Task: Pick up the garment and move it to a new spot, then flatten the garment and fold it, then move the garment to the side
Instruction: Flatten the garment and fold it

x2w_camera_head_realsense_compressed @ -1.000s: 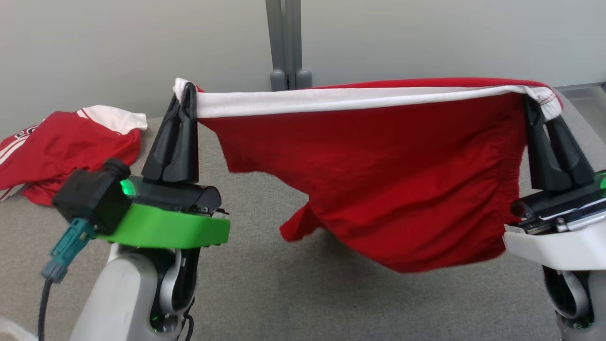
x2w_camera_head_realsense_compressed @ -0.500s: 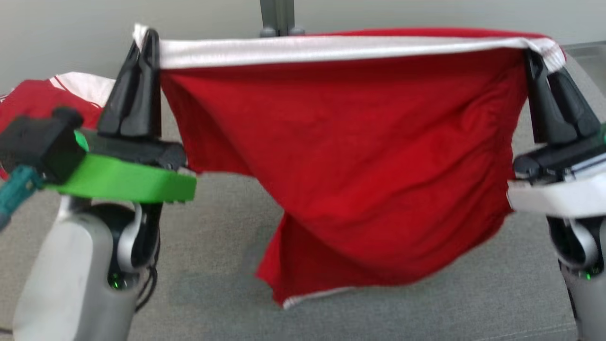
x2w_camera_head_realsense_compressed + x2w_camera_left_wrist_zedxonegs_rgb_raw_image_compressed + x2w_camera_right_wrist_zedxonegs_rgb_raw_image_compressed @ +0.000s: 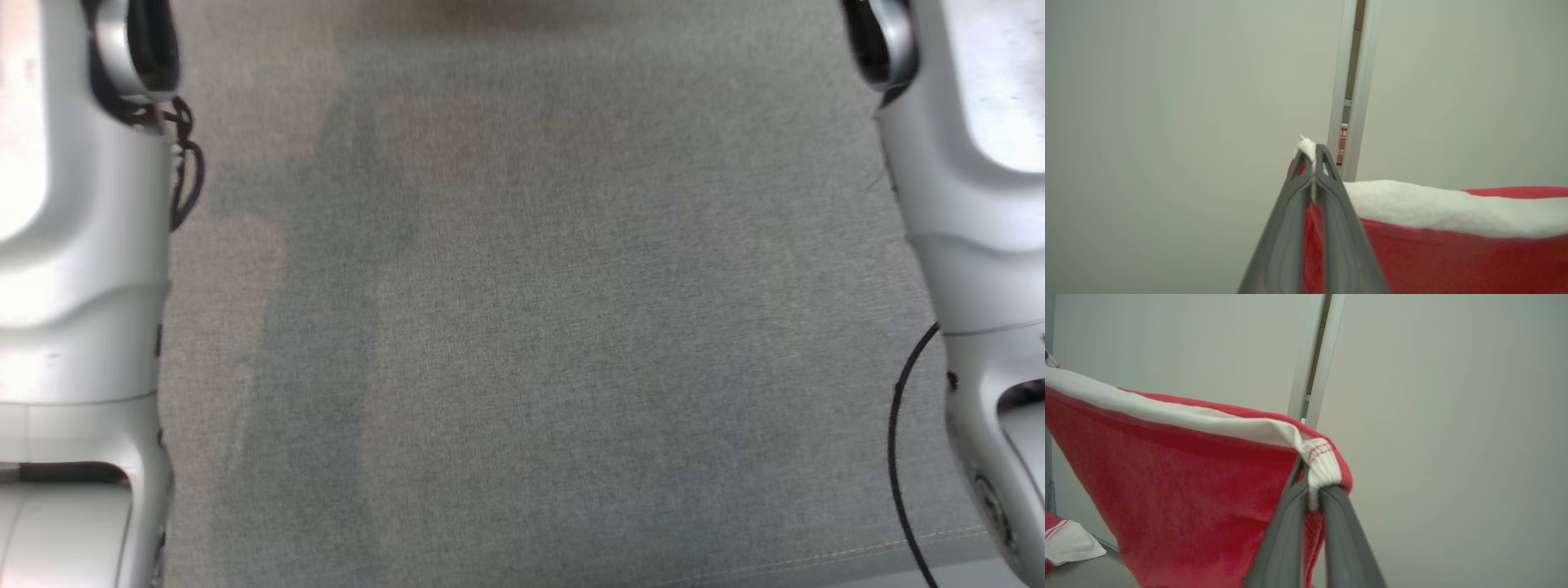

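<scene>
The garment [image 3: 1453,253], red with a white band [image 3: 1433,208] along its top edge, hangs in the air in front of a pale wall [image 3: 1167,102], stretched out between the two grippers.

In the left wrist view the left gripper [image 3: 1314,153] has its jaws clenched on one corner of the white band. A small tuft of white cloth pokes out past the tips, just beside the grey upright post [image 3: 1355,81] that divides the wall. From that corner the band crosses in front of the post and runs on past it, with the red cloth falling below.

In the right wrist view the right gripper [image 3: 1311,484] has its jaws pinched tight on the other corner of the garment [image 3: 1188,477]. There the white band [image 3: 1188,416] is bunched up (a line of red stitching shows on it), just below the post [image 3: 1314,355]. The band leads away from the post in a nearly straight line, and the red cloth hangs under it as one wide, slightly rippled sheet.

A second garment [image 3: 1065,543], crumpled and red and white, lies low and well off to the side of the post, on a grey surface beyond the hanging cloth.

The head view looks down on the grey woven counter [image 3: 522,327], which carries a soft shadow. The pale left forearm [image 3: 73,245] and the pale right forearm [image 3: 971,204] rise along its two sides. A thin black cable [image 3: 898,425] curves beside the right forearm.
</scene>
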Robot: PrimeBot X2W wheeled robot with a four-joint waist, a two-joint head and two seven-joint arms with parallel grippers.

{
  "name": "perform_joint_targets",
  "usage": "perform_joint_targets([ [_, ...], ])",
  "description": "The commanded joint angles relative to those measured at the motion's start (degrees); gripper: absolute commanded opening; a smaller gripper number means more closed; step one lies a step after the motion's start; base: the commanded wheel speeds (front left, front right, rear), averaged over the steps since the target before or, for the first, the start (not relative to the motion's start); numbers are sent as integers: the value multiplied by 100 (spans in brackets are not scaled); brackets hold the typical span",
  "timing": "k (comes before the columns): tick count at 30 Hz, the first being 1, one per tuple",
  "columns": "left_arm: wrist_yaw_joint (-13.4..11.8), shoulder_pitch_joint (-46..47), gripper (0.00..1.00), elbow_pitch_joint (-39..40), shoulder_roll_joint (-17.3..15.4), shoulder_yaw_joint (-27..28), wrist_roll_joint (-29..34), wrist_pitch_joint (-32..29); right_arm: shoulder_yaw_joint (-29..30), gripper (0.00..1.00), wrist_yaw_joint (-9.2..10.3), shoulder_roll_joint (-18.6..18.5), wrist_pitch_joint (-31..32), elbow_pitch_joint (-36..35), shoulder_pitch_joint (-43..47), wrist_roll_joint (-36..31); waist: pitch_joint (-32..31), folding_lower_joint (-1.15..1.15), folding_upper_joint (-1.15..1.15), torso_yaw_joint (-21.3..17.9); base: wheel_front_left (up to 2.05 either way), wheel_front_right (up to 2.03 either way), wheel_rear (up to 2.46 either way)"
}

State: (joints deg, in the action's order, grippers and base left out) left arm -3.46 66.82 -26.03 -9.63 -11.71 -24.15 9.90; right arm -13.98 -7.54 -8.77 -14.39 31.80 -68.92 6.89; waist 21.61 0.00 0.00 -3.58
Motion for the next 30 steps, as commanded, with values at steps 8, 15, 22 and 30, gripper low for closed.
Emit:
perform_joint_targets([
  [8,374,-746,0,-957,430,2,-257,507,-815,0,10,-20,-83,557,767,738,1155,0,0,301,0,0,0],
  [15,575,-1785,0,-162,592,373,41,529,-756,0,8,-153,-83,-382,1760,1278,1020,0,0,224,0,0,0],
  [22,716,-2899,0,1099,662,827,221,524,-737,0,8,-219,-84,-1511,2745,1224,572,0,0,201,0,0,0],
  [30,441,-4216,0,2204,667,741,-197,524,-660,0,7,-254,-84,-2568,4038,1159,-304,0,0,381,0,0,0],
])
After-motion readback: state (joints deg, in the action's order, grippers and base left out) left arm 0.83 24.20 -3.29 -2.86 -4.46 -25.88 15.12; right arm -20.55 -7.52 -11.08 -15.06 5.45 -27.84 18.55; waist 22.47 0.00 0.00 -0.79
